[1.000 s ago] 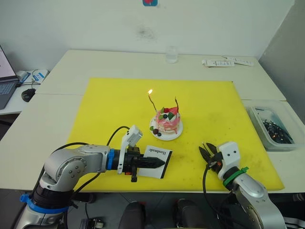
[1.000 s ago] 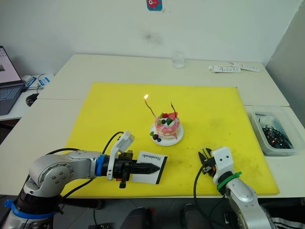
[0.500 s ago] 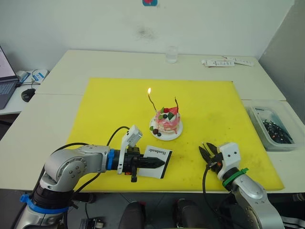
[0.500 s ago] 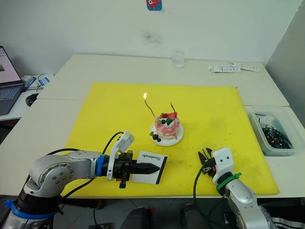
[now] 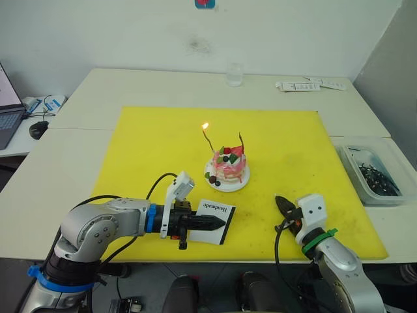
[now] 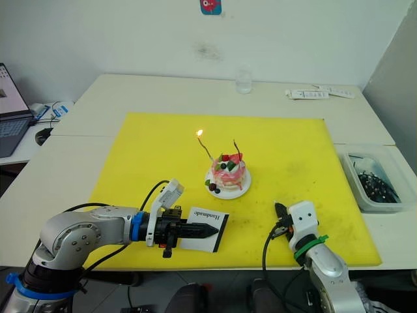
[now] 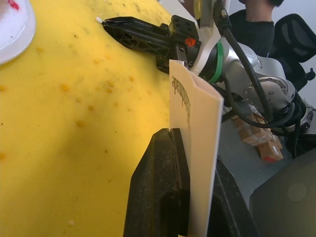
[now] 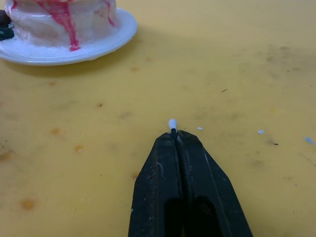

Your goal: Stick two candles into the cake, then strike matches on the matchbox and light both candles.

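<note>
With one candle [image 5: 206,134] alight, the left end effector [image 5: 218,222] clamps the matchbox [image 7: 196,123] while the right end effector [image 8: 174,134] pinches a match [image 8: 172,124] (white tip out), so striking it comes next.

Left arm: reaches in from the robot's left, forearm lying low and pointing toward its right, along the near edge of the yellow mat [image 5: 150,140].
Left gripper [image 5: 218,223]: fingers level, pressed together on the flat white matchbox [image 5: 217,220], which stands on edge between them in the left wrist view.
Left wrist: white camera bracket rises above it, black cable looping back along the forearm.
Right arm: comes up from the near right, a green band round the wrist.
Right gripper [image 5: 282,202]: low over the mat, pointing away from the robot, fingers closed on a match [image 8: 172,124] whose pale tip just pokes out past the fingertips.
</note>
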